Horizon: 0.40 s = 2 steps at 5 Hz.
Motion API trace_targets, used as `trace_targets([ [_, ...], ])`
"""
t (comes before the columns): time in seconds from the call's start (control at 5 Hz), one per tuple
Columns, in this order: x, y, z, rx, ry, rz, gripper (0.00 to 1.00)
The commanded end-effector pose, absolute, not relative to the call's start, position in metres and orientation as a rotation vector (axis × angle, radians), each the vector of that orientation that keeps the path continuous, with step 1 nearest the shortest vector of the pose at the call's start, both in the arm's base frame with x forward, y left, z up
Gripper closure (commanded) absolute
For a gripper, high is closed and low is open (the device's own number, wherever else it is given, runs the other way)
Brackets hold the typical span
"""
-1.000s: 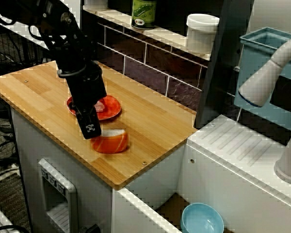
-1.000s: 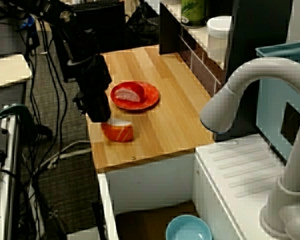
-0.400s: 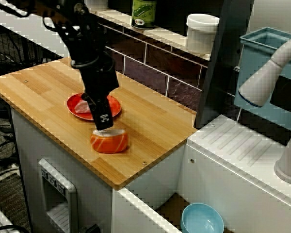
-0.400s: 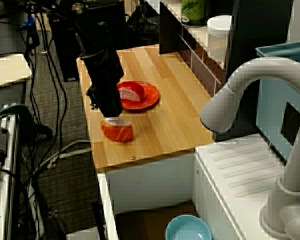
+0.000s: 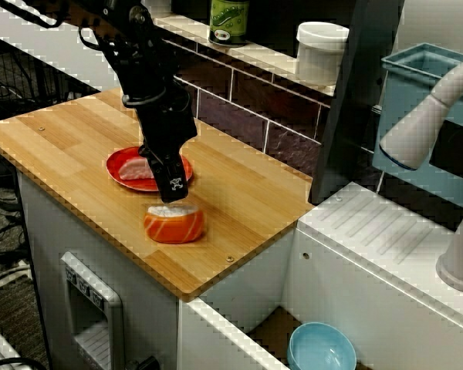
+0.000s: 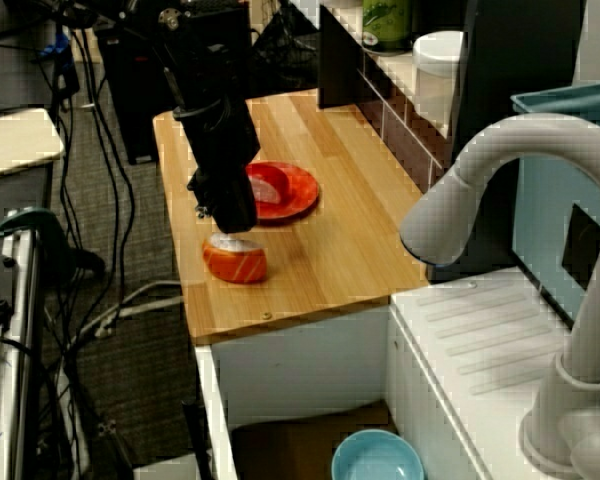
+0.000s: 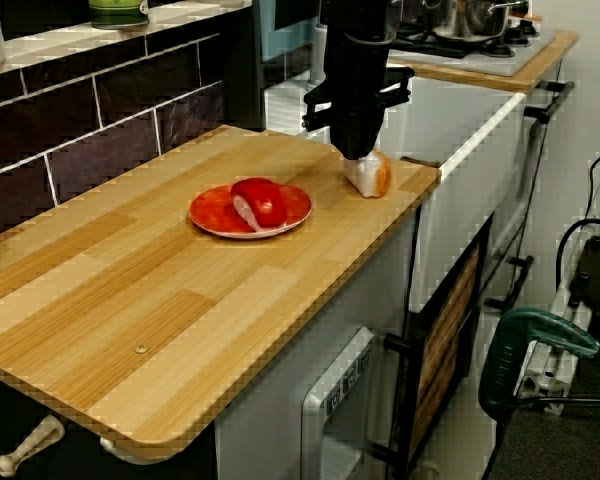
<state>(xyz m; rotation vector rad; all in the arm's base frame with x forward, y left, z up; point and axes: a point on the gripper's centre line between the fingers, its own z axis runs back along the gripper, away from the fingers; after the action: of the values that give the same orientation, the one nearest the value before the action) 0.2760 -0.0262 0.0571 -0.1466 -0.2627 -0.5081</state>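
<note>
Where black pincer [image 5: 173, 196] hangs: glossy rounded sushi [image 5: 174, 224] (orange-striped).

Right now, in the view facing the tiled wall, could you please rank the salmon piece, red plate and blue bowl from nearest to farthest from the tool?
1. Salmon piece: directly below the tool, near the counter front edge.
2. Red plate: just beside it, toward the picture's left.
3. Blue bowl: far off, low at the picture's right, below counter level.
</note>
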Motion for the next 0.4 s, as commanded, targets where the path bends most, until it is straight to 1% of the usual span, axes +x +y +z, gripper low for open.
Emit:
trace_targets([
  [0.0, 0.2525, -0.0319, 0.0592, -0.136, -0.293, -0.516, 1.0],
  [0.2, 0.2513, -0.0336, 0.0539, -0.126, -0.291, -0.514, 1.0],
])
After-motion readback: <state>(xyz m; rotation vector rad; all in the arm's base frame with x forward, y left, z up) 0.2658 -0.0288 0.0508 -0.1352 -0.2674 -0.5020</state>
